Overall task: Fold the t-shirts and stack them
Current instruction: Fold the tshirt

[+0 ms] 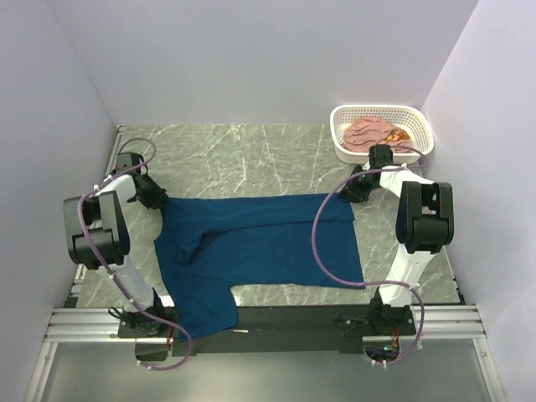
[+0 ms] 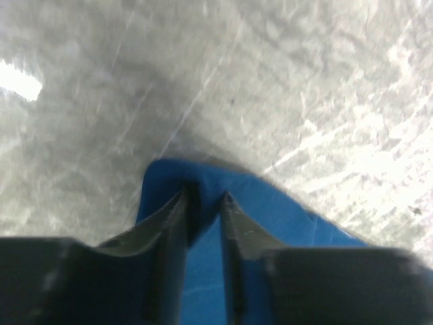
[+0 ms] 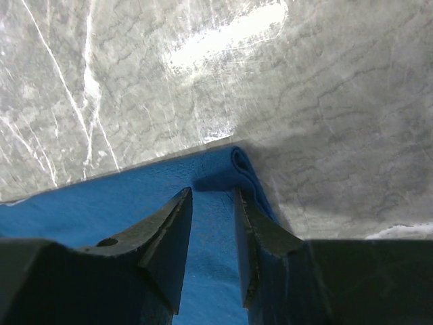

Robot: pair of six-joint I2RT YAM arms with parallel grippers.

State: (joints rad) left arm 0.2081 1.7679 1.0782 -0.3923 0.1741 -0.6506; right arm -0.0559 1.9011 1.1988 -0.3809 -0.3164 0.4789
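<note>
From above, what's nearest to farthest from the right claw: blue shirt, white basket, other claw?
1. The blue shirt: its far right corner sits at the right gripper.
2. The white basket: just beyond, in the far right corner.
3. The left gripper: across the shirt, left side.

Under your left tool (image 2: pixel 206 196) and right tool (image 3: pixel 213 193) lie far corners of the spread t-shirt (image 1: pixel 260 243); behind the right, the basket (image 1: pixel 377 108) holds the second t-shirt (image 1: pixel 373 131).

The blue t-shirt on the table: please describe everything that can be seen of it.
The blue t-shirt is soft navy cloth, spread flat on the marble table, creased, no print showing. One part drapes past the near edge. The left fingers straddle its far left corner; the right fingers stand over the curled far right corner.
</note>
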